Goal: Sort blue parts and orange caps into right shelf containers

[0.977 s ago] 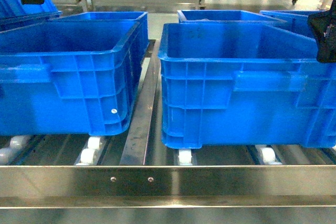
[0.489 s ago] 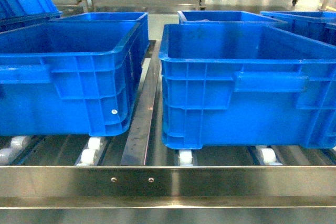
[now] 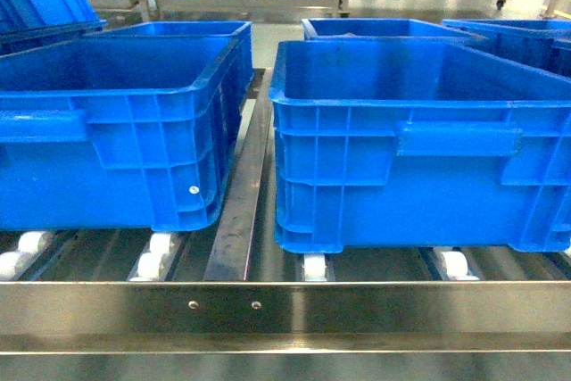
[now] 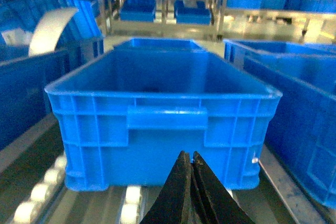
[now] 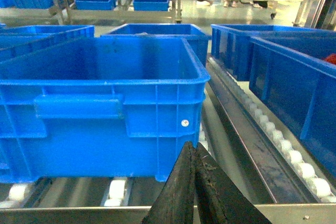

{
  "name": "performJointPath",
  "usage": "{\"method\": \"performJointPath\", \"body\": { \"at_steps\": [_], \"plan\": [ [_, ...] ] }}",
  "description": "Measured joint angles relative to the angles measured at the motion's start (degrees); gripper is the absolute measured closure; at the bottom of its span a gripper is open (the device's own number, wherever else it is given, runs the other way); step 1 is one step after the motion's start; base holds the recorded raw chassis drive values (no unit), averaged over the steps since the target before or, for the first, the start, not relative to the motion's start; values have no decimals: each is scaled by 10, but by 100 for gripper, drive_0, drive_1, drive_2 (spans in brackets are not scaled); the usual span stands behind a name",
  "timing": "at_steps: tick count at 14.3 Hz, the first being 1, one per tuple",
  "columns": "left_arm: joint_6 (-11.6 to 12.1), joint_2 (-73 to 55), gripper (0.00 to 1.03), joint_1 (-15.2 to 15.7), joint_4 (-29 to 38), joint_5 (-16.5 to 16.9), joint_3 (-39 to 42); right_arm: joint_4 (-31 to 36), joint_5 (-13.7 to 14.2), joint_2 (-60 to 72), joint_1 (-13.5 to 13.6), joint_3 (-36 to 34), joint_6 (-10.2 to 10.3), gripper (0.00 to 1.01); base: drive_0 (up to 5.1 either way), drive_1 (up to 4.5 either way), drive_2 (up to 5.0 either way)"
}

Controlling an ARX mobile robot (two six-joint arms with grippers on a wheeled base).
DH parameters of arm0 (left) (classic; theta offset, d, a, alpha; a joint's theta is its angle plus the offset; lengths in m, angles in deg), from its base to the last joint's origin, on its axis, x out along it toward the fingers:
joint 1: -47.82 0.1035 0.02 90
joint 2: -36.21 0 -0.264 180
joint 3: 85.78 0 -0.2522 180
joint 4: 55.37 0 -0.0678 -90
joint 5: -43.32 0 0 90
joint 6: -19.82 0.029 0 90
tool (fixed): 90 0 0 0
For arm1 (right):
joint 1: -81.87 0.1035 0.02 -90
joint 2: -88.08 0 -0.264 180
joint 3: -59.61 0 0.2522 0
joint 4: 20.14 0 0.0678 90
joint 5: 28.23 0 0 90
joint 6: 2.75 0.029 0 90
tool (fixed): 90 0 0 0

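Two right shelf containers (image 3: 406,144) sit side by side on the roller rack (image 3: 285,305), long axes running near-to-far; interiors show nothing. Left gripper (image 4: 188,163) and right gripper (image 5: 191,153) both clenched, holding nothing.

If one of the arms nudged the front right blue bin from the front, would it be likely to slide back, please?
Probably yes: the front right bin rests on white rollers, so it should roll easily. Its ribbed walls look stiff, and its wide base makes tipping unlikely.
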Motion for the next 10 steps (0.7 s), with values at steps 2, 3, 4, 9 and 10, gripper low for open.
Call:
{"method": "performJointPath", "body": {
  "at_steps": [2,3,4,9,10],
  "plan": [
    [0,28,101,0,-42,0,16,-49,0,-55,0,-5,0,99,0,0,0],
    [0,49,101,0,-53,0,16,-68,0,-75,0,-8,0,99,0,0,0],
    [0,59,101,0,-58,0,16,-73,0,-79,0,-8,0,99,0,0,0],
    [0,108,101,0,-95,0,17,-113,0,-130,0,-8,0,99,0,0,0],
    [0,132,101,0,-123,0,17,-140,0,-158,0,-8,0,99,0,0,0]
  ]
}}
